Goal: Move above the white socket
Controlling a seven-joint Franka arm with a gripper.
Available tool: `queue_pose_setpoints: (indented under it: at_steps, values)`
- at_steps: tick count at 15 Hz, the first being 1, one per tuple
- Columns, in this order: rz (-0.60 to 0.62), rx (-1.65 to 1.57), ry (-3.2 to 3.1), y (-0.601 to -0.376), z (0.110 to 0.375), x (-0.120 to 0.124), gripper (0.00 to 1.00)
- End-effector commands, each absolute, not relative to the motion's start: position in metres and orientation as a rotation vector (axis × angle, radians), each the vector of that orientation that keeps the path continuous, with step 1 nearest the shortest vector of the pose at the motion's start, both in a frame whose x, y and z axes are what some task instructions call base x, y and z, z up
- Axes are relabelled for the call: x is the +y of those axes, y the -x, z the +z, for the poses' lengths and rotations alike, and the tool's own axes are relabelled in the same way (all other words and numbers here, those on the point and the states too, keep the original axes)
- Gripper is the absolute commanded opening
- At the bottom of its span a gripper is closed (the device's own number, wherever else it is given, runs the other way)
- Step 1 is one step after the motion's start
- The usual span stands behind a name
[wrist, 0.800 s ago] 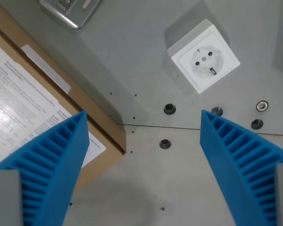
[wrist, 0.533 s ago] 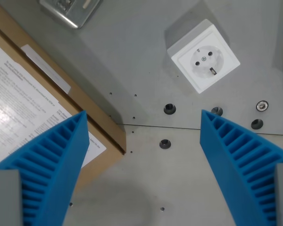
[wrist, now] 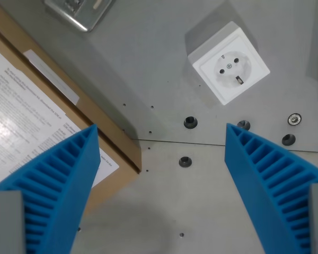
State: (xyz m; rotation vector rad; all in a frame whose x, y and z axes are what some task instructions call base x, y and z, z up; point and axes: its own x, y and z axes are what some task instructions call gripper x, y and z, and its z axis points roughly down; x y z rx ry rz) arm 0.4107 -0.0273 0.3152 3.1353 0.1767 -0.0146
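Observation:
The white socket [wrist: 229, 64] is a square box with a round two-pin face, standing on the grey metal table [wrist: 159, 63] in the upper right of the wrist view. My gripper [wrist: 161, 129] is open and empty, its two blue ribbed fingers [wrist: 58, 185] reaching up from the bottom corners. The socket lies above and to the wrist view's right of the gap between the fingers, apart from both.
A cardboard box [wrist: 37, 116] with a printed paper label fills the wrist view's left. A metal part [wrist: 79, 11] sits at the top left edge. Several bolt heads and holes [wrist: 190, 122] dot the plate below the socket. A plate seam runs across mid-view.

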Motion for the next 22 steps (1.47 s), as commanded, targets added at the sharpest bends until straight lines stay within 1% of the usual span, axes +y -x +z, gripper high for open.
queue_pose_setpoints:
  at_steps: [1,9,17,22]
  values:
    - [0.011,0.279,-3.131,-0.411,0.313,-0.031,1.0]
    - [0.073,0.451,-3.114,-0.413,0.297,-0.042,1.0]
    - [0.15,0.656,-3.073,-0.412,0.272,-0.056,1.0]
    - [0.162,0.799,-3.041,-0.412,0.257,-0.064,1.0]
